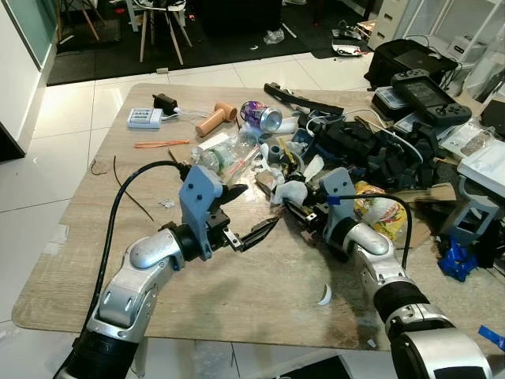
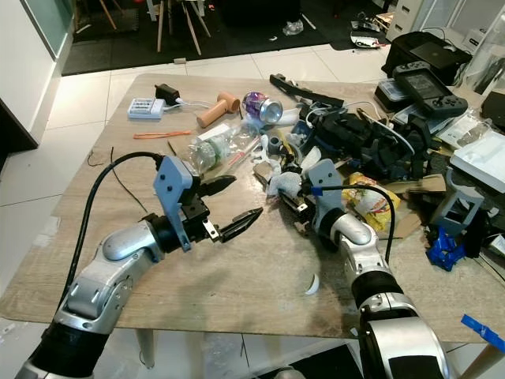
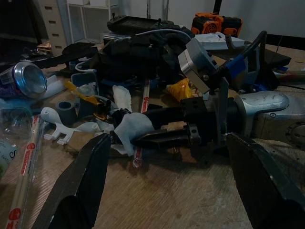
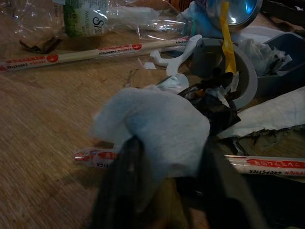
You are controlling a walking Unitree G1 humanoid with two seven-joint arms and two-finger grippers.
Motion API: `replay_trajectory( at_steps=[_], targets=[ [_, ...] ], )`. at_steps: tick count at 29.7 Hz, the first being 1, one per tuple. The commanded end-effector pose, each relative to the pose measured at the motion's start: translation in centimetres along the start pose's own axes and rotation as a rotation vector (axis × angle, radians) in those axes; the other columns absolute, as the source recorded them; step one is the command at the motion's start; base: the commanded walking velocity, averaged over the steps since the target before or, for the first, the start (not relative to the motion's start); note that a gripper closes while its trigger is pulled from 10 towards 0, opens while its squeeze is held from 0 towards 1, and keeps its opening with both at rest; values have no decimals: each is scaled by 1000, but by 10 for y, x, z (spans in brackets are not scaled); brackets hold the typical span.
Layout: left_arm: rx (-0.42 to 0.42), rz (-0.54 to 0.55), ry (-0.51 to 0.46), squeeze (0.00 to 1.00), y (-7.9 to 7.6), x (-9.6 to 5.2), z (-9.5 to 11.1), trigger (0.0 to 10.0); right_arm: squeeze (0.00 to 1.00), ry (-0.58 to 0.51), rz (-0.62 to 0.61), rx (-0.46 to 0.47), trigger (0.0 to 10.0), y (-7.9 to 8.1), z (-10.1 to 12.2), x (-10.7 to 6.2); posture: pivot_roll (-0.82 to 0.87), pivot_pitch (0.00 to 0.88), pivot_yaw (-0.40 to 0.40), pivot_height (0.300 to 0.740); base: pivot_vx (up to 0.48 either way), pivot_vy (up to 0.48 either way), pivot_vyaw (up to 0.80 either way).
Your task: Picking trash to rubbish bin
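A crumpled white tissue (image 1: 289, 192) lies at the near edge of the clutter in the middle of the wooden table (image 1: 237, 300). My right gripper (image 1: 293, 204) is shut on it. In the right wrist view the tissue (image 4: 157, 126) bulges between the two black fingers (image 4: 119, 191), just above a chopstick wrapper (image 4: 267, 164). My left gripper (image 1: 259, 208) hovers open a little to the left of the tissue, pointing at it and holding nothing. The left wrist view has its fingers (image 3: 76, 191) spread wide on either side of the right gripper (image 3: 143, 136) and the tissue (image 3: 131, 131).
Behind the tissue lie a crushed clear bottle (image 1: 225, 154), a purple can (image 1: 261, 117), a wooden mallet (image 1: 215, 119) and a white remote (image 1: 145, 118). Black gear and cables (image 1: 371, 146) fill the right side, beside a yellow wrapper (image 1: 379, 212). A white scrap (image 1: 324, 296) lies near the front edge.
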State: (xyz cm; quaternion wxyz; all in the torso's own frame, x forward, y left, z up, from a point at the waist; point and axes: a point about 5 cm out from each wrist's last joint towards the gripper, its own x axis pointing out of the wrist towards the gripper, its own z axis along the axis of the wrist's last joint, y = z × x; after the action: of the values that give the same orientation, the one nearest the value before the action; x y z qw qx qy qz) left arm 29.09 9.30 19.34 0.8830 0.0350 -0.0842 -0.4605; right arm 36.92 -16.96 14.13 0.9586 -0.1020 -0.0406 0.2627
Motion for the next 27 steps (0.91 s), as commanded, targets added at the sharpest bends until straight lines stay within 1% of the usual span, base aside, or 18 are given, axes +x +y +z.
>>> replay_trajectory(
  at_steps=[1,8,10,11,12,13,15,16,18,21,25,27],
  targets=[
    [-9,-28,17,0,-4,-1,-3,10000,0,21,-6,10,0,-2,-6,-4,-55,193,11,740,0,0,0],
    [-3,-38,18,0,-3,0,-3,10000,0,6,-3,13,0,-1,-5,-4,-57,180,12,740,0,0,0],
    [-1,-40,16,0,-2,0,-3,10000,0,-14,-8,20,0,-1,-3,-2,-57,172,11,740,0,0,0],
    [1,-40,14,0,-1,1,-2,10000,0,-41,-11,27,0,-1,2,-1,-57,166,9,740,0,0,0],
    [3,-36,8,0,0,0,-1,10000,0,-102,-10,36,0,-1,12,3,-61,156,9,740,0,0,0],
    [4,-34,6,0,1,0,-1,10000,0,-118,-8,37,0,0,15,4,-61,156,9,740,0,0,0],
    [3,-18,-3,0,3,-1,0,10000,0,-165,25,20,0,5,24,8,-66,145,10,740,0,0,0],
    [0,-1,-10,0,6,-2,0,10000,0,-195,47,2,0,10,31,10,-77,128,9,740,0,0,0],
    [-8,47,-18,0,11,-2,-1,10000,0,-261,65,-16,0,20,45,14,-80,120,8,740,0,0,0],
    [-23,112,-41,0,19,-1,1,10000,0,-355,90,-30,0,36,68,13,-82,111,4,740,0,0,0],
    [-57,142,-82,0,21,-2,4,10000,0,-376,109,-43,0,46,76,8,-87,110,3,740,0,0,0],
    [-60,143,-85,0,21,-2,4,10000,0,-377,106,-52,0,47,77,6,-87,103,-1,740,0,0,0]
  ],
)
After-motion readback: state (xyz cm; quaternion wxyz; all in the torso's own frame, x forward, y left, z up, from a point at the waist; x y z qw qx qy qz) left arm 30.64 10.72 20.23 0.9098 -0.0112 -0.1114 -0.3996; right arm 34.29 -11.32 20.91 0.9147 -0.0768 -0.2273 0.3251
